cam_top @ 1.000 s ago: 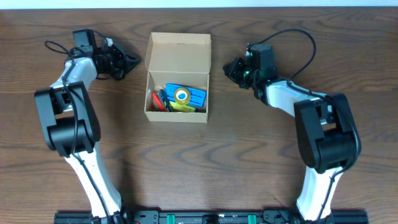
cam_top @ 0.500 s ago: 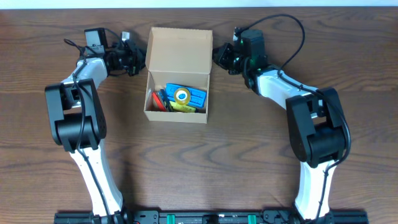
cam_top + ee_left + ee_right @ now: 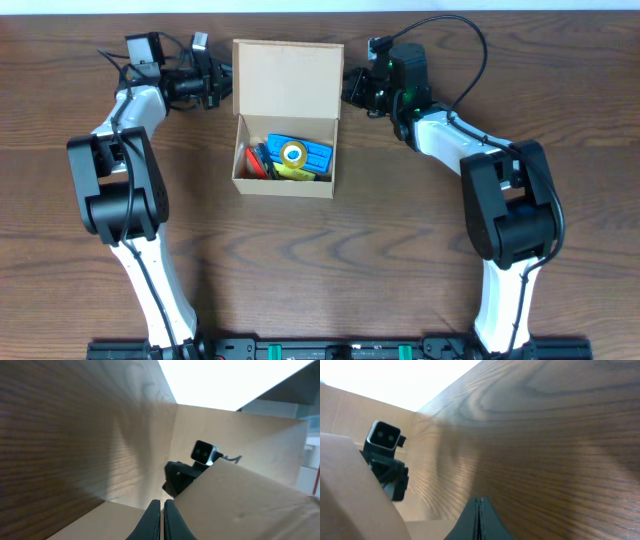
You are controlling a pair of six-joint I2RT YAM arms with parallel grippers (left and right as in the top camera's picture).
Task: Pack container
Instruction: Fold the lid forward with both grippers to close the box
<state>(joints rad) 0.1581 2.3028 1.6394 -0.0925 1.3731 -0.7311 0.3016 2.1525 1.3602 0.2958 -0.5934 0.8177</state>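
Note:
The container, a tan cardboard box [image 3: 246, 150], stands at the table's middle with its hinged flap lid [image 3: 288, 78] open at the far side. Inside lie a flat blue item [image 3: 312, 152], a yellow tape roll [image 3: 292, 153] and red, black and yellow-green small items [image 3: 256, 163]. My left gripper [image 3: 222, 83] is shut at the lid's left edge. My right gripper [image 3: 348, 86] is shut at the lid's right edge. The left wrist view shows the shut fingers [image 3: 162, 519] against the cardboard [image 3: 245, 505]. The right wrist view shows shut fingers [image 3: 479, 519] beside the cardboard [image 3: 350, 495].
The dark wood table [image 3: 400, 230] spreads around the box. Each wrist view shows the opposite arm's camera beyond the lid, in the left wrist view [image 3: 203, 452] and in the right wrist view [image 3: 383, 435]. Cables trail behind both wrists near the table's far edge.
Both grippers have moved inward from the sides to the lid's left and right edges. The lid now looks raised and wider in the overhead view.

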